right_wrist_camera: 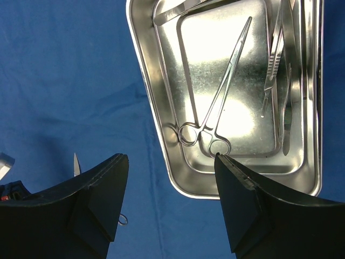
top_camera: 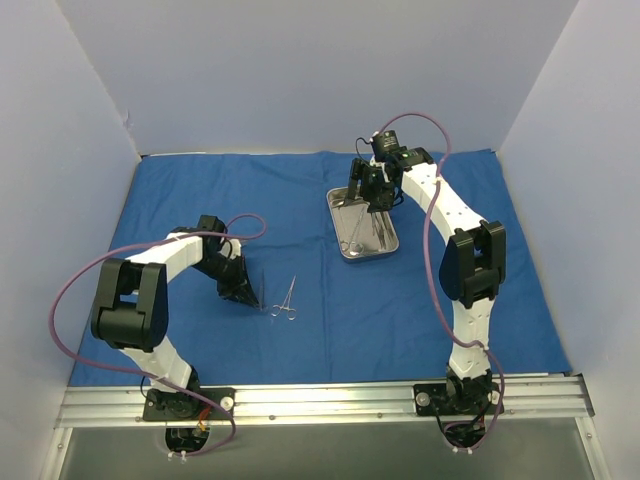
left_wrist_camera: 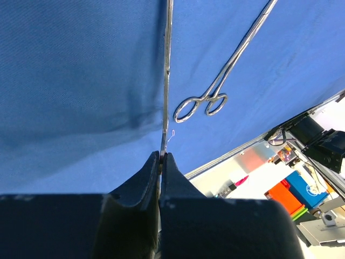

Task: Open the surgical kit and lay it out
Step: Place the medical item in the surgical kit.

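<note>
The royal-blue cloth wrap (top_camera: pixel 200 200) lies spread flat over the table. A shiny steel tray (top_camera: pixel 345 250) sits on it at centre right and holds ring-handled forceps (right_wrist_camera: pixel 215 102) and tweezers (right_wrist_camera: pixel 275 59). My right gripper (right_wrist_camera: pixel 170 157) hangs open above the tray's far end, with nothing between its fingers. My left gripper (left_wrist_camera: pixel 162 156) is shut on a slim silver instrument (left_wrist_camera: pixel 166 81), seen edge-on, low over the cloth (left_wrist_camera: pixel 81 81). Another pair of ring-handled forceps (left_wrist_camera: pixel 215 91) lies on the cloth just right of it (top_camera: pixel 285 300).
Pale walls enclose the table on three sides. An aluminium rail (top_camera: pixel 320 398) carrying both arm bases runs along the near edge. Bare blue cloth stretches across the far left and near right.
</note>
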`<action>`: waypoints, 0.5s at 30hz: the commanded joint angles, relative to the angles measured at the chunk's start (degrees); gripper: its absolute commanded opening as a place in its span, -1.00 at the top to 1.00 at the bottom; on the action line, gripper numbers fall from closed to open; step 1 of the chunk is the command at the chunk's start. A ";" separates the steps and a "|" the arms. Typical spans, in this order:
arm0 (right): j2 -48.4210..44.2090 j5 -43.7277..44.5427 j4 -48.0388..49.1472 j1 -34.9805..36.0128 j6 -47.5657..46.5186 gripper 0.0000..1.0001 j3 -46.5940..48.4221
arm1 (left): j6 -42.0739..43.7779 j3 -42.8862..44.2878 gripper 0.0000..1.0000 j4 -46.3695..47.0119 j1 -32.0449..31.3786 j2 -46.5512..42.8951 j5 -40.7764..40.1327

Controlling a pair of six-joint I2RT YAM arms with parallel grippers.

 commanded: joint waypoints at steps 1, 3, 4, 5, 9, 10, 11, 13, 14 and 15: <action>-3.06 -0.42 -0.35 -0.44 -0.78 -0.30 -0.67 | 0.34 0.55 0.90 -1.13 -0.10 1.07 -0.19; -2.88 -0.59 -0.17 -0.52 -0.78 -0.30 -0.67 | 0.26 0.81 0.61 -2.27 -0.10 1.34 -1.33; -2.79 -0.51 -0.09 -0.52 -0.87 -0.30 -0.41 | 0.25 0.99 0.54 -2.54 -0.10 1.42 -1.60; -2.62 -0.59 -0.09 -0.52 -0.87 -0.30 -0.32 | -0.01 1.08 0.34 -2.71 -0.02 1.34 -2.47; -1.65 -0.51 -0.52 -0.61 -1.14 -0.31 0.73 | -0.45 2.13 -0.23 -6.22 0.86 0.20 -7.29; -0.95 -0.24 -0.52 -0.70 -1.14 -0.31 1.17 | -0.36 2.74 -0.26 -6.49 1.21 -0.59 -7.75; -0.60 -0.24 -0.52 -0.79 -1.31 -0.31 1.96 | -0.01 3.18 -0.29 -6.84 1.65 -1.12 -7.92; 1.24 0.37 -1.22 -0.87 -1.31 -0.31 3.37 | 0.69 4.24 -0.34 -8.51 2.79 -2.17 -9.76; 1.77 1.68 -1.58 -0.87 -1.49 -0.31 4.42 | 1.65 5.90 -0.34 -9.47 2.97 -2.44 -10.56; 2.21 2.82 -1.84 -0.87 -1.49 -0.29 4.60 | 2.18 6.78 -0.35 -10.35 3.15 -2.79 -11.35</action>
